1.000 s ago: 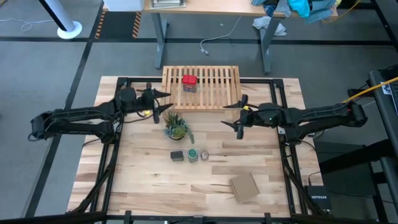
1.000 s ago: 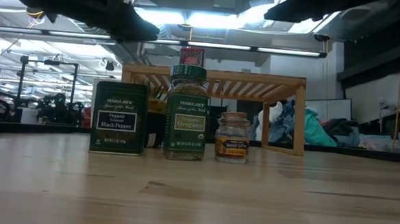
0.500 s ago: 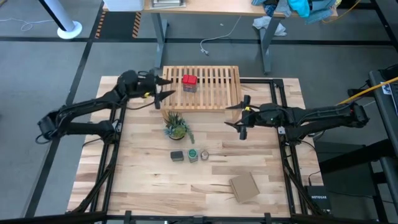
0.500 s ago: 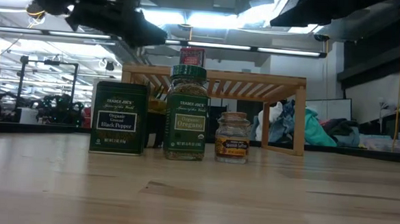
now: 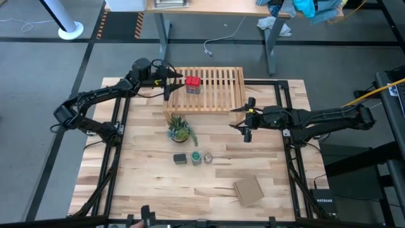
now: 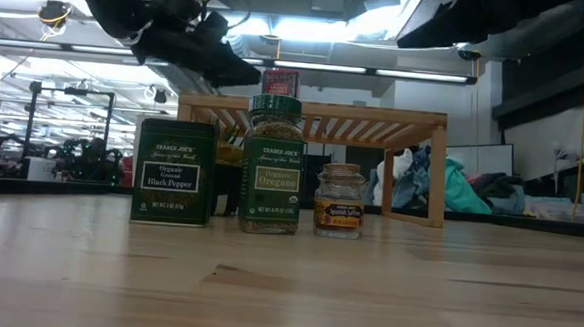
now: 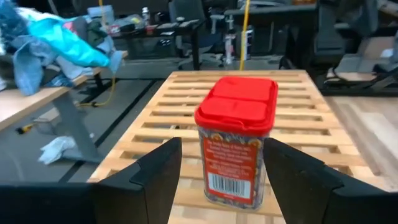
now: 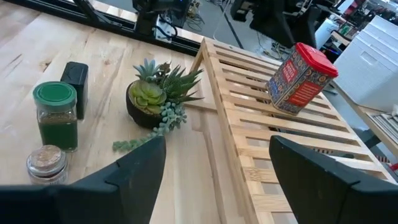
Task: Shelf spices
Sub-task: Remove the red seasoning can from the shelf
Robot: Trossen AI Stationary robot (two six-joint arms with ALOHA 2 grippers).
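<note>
The shelf [image 5: 212, 92] stands at the table's far middle, and the red tin [image 5: 193, 84] stands upright on its slats, near the left end. My left gripper [image 5: 173, 87] hovers open at the shelf's left end, pointing at the red tin [image 7: 236, 149], its fingers just short of it. The dark tin [image 5: 181, 158], the green-capped jar [image 5: 196, 158] and the small brownish jar [image 5: 208, 157] stand in a row on the tabletop. My right gripper [image 5: 235, 118] hangs open above the table by the shelf's near right corner, holding nothing.
A small potted plant [image 5: 180, 130] stands on the tabletop between the shelf and the row of spices. A flat cardboard piece [image 5: 249, 190] lies near the table's front right. Bare tabletop [image 5: 139, 183] stretches along the near left.
My left gripper has swung toward the table's far edge and rightward, from beside the shelf's near left corner to its left end. It now faces the red tin. Its fingers have stayed apart.
</note>
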